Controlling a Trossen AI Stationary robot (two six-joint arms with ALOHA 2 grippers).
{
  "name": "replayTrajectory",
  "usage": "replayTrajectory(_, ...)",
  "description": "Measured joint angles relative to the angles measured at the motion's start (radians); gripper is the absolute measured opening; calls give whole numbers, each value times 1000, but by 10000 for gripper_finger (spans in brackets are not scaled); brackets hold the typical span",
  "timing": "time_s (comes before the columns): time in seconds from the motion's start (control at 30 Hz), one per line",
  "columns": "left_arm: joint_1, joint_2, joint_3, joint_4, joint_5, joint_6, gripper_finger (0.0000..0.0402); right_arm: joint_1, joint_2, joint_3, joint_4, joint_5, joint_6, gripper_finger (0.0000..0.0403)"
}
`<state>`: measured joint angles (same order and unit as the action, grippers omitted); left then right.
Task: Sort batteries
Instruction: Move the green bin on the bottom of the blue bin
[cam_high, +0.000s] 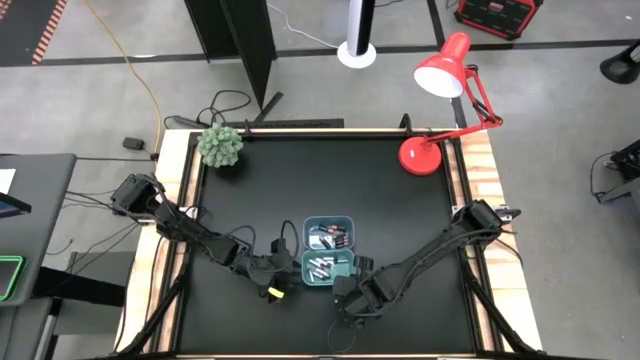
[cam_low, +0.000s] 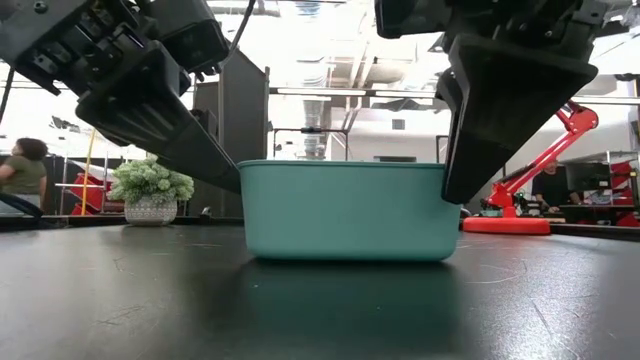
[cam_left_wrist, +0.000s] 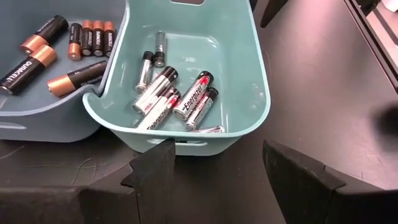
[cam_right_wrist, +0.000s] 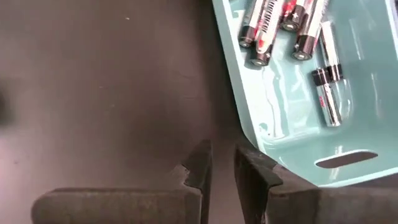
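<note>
A teal tray (cam_high: 306, 270) holds several silver-and-black batteries (cam_left_wrist: 174, 99) lying flat on its floor. Just beyond it, toward the far edge, a blue tray (cam_high: 349, 223) holds several copper-and-black batteries (cam_left_wrist: 68, 50). My left gripper (cam_left_wrist: 214, 168) hovers open at the teal tray's left near corner, with nothing between its fingers. My right gripper (cam_right_wrist: 222, 171) points steeply down at the tray's right near corner (cam_right_wrist: 292, 155). Its fingers stand a narrow gap apart and are empty. In the low view both grippers flank the teal tray (cam_low: 345, 210).
A potted plant (cam_high: 220, 146) stands at the far left corner and a red desk lamp (cam_high: 440, 100) at the far right. Bare black tabletop (cam_high: 400, 220) surrounds the trays. A person (cam_low: 20, 170) shows far behind the table.
</note>
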<state>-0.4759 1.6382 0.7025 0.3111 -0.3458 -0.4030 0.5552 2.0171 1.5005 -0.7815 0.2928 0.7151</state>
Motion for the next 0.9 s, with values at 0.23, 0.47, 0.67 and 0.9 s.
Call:
replayTrajectory(0.23, 8, 0, 0, -7, 0, 14, 237, -3, 0, 0, -1, 1, 1, 81)
replayTrajectory(0.47, 32, 0, 0, -7, 2, 19, 237, 1, 0, 0, -1, 1, 19, 81)
replayTrajectory(0.67, 38, 0, 0, -7, 9, 25, 237, 0, 0, 0, -1, 1, 19, 81)
replayTrajectory(0.9, 13, -30, -1, -95, 9, 43, 237, 32, 0, 0, -1, 2, 0, 84)
